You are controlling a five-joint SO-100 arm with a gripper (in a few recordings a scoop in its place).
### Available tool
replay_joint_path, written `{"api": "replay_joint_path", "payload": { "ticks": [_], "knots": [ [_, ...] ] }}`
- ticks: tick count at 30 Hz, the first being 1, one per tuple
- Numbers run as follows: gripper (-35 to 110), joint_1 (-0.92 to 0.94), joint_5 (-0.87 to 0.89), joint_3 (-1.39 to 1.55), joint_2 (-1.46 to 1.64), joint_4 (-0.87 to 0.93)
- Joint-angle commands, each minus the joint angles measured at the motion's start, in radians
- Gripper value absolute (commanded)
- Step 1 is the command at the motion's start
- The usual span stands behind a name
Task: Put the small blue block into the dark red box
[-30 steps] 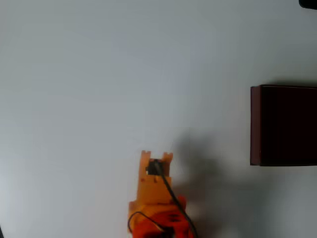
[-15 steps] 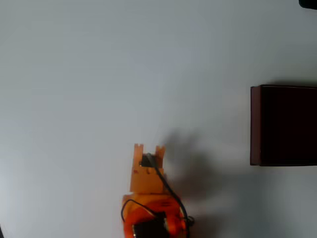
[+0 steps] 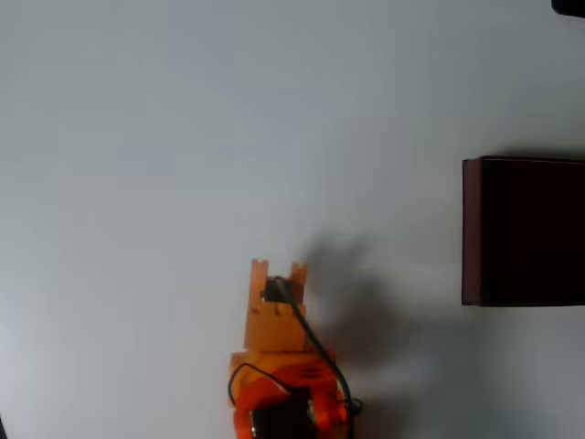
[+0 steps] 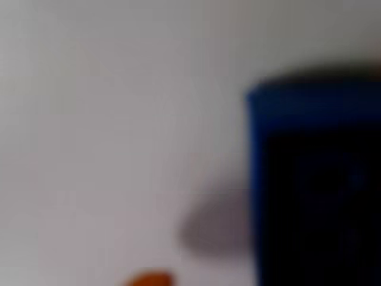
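Observation:
My orange gripper (image 3: 275, 272) is low in the overhead view, left of centre, pointing up the picture and far to the left of the dark red box (image 3: 523, 230) at the right edge. From above no small blue block shows. In the wrist view there is a large blurred dark blue shape on the right, very close to the camera, with a grey shadow to its lower left. An orange finger tip (image 4: 147, 279) peeks in at the bottom edge. The jaws' state does not show.
The table (image 3: 183, 137) is a plain pale surface all around the arm. A black cable (image 3: 311, 343) runs along the arm. A small dark object (image 3: 569, 5) sits at the top right corner.
The gripper has shifted a little left and up the picture over the last second, then eased slightly right. The box has not moved.

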Motion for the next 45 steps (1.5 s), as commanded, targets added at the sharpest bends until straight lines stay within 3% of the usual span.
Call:
{"api": "replay_joint_path", "payload": {
  "ticks": [1, 9, 17, 24, 28, 37, 45],
  "knots": [
    [29, -0.006, 0.023, 0.029, 0.015, -0.009],
    [28, -0.003, 0.015, 0.058, 0.035, -0.032],
    [0, 0.051, -0.031, 0.106, 0.077, -0.091],
    [0, 0.066, -0.031, 0.193, 0.371, 0.049],
    [0, 0.202, -0.213, 0.074, 0.333, 0.144],
    [0, 0.529, -0.810, -0.423, 0.014, 0.132],
    [0, 0.701, -1.115, -0.712, -0.291, 0.018]
  ]
}}
